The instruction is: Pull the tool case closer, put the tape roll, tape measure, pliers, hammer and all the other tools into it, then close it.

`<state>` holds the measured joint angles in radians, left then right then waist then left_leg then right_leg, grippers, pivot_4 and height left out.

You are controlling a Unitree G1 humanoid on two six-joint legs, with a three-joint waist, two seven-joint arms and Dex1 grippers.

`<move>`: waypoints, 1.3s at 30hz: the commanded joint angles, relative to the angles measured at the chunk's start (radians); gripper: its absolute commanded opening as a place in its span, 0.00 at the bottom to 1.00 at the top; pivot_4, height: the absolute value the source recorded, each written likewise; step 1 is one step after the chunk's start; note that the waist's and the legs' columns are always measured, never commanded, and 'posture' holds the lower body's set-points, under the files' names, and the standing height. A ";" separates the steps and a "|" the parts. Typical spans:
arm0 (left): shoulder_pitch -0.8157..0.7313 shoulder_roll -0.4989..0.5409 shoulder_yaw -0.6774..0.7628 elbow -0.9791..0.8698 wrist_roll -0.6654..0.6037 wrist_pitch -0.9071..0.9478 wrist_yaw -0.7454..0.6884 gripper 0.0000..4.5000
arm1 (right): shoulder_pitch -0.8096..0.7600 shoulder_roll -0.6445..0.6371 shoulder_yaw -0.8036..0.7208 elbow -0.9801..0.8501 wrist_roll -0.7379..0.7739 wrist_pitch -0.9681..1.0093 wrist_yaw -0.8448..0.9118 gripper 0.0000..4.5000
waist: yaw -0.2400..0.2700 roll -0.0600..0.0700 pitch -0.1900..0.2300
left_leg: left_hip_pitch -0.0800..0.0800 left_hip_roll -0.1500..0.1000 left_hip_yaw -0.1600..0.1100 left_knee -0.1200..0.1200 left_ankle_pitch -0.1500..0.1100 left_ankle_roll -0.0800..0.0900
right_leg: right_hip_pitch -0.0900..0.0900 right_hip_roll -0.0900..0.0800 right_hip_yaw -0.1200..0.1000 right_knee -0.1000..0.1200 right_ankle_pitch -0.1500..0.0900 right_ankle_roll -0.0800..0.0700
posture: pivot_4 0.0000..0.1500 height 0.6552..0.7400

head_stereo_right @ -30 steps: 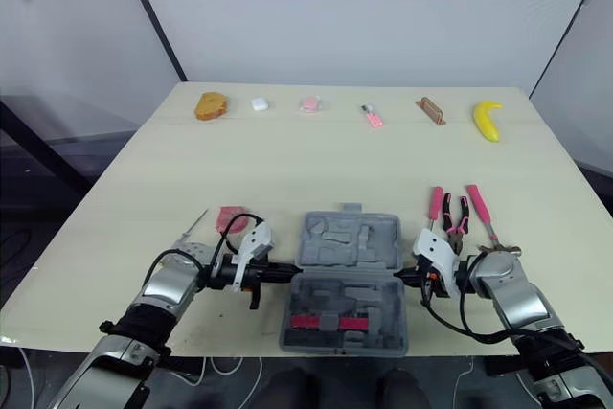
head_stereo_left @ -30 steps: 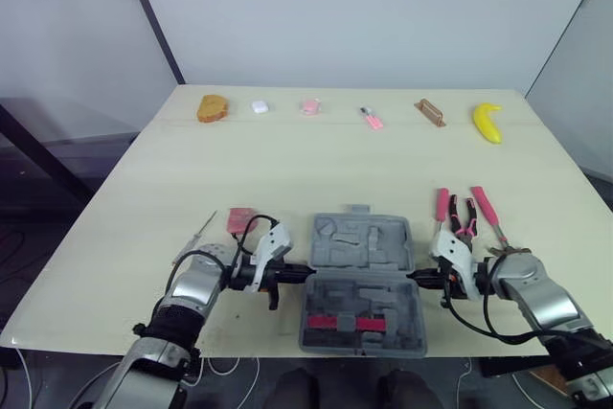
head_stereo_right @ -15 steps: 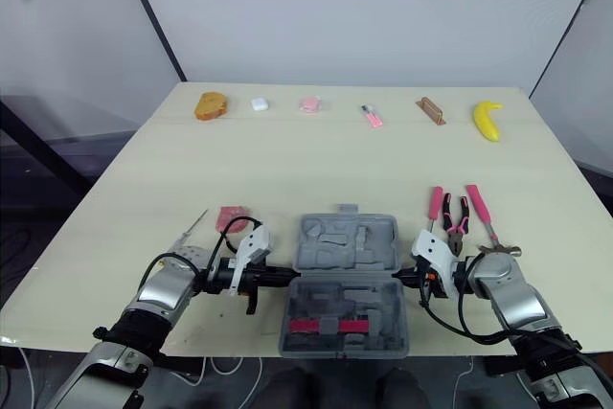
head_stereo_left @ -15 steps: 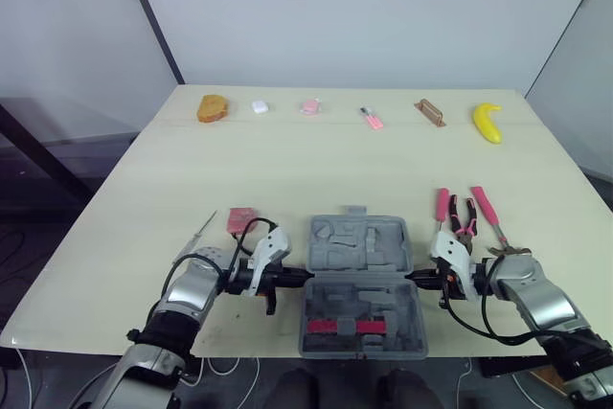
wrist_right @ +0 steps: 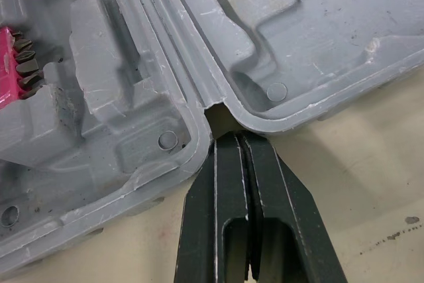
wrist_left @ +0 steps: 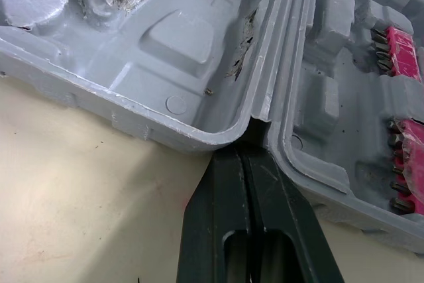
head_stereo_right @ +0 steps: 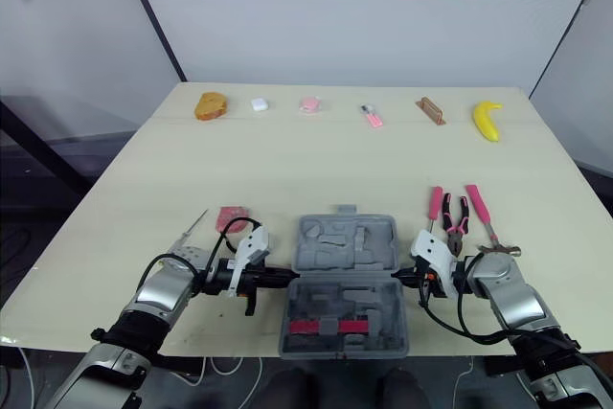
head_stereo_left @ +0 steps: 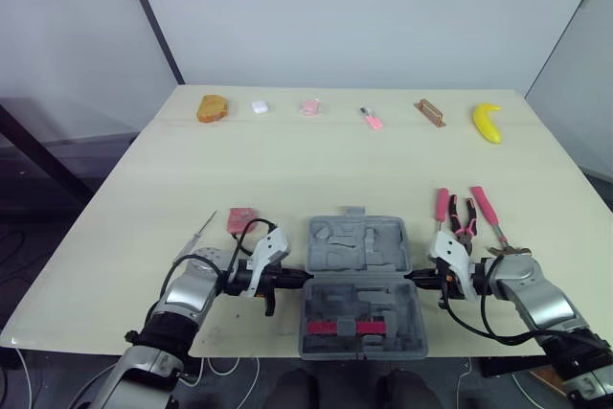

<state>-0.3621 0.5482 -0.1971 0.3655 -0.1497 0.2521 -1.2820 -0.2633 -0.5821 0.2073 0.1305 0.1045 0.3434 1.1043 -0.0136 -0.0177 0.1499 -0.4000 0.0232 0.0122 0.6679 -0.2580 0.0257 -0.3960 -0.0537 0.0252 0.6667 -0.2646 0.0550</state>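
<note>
Left tool (wrist_left: pixel 246 152) against open grey case (wrist_left: pixel 179 38)

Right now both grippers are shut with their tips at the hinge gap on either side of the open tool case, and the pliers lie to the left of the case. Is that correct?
Not quite. The pliers lie to the right of the tool case, as the left eye view shows. The rest holds: the left gripper and the right gripper are both shut, with their tips at the hinge gap on either side of the open case.
</note>
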 commanded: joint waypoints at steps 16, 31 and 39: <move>0.023 0.015 -0.007 -0.050 -0.017 0.003 -0.018 0.01 | 0.007 -0.009 0.011 -0.045 0.021 -0.001 0.021 0.00 | 0.000 0.000 0.000 | 0.000 0.000 0.000 0.000 0.000 0.000 | 0.000 0.000 0.000 0.000 0.000 0.000 | 1.00 1.00; 0.073 0.047 -0.041 -0.119 -0.026 0.049 -0.075 0.01 | 0.045 -0.046 0.029 -0.098 0.039 0.043 0.060 0.00 | 0.001 0.000 0.000 | 0.000 0.000 0.000 0.000 0.000 0.000 | 0.000 0.000 0.000 0.000 0.000 0.000 | 1.00 1.00; 0.084 0.061 -0.053 -0.132 -0.022 0.055 -0.086 0.01 | 0.062 -0.067 0.037 -0.116 0.042 0.057 0.078 0.00 | 0.001 0.000 0.000 | 0.000 0.000 0.000 0.000 0.000 0.000 | 0.000 0.000 0.000 0.000 0.000 0.000 | 1.00 1.00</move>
<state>-0.2899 0.6005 -0.2358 0.2558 -0.1619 0.3005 -1.3515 -0.2090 -0.6375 0.2385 0.0450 0.1289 0.3935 1.1696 -0.0125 -0.0177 0.1499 -0.4000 0.0234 0.0123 0.6679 -0.2581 0.0258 -0.3960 -0.0537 0.0253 0.6667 -0.2647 0.0550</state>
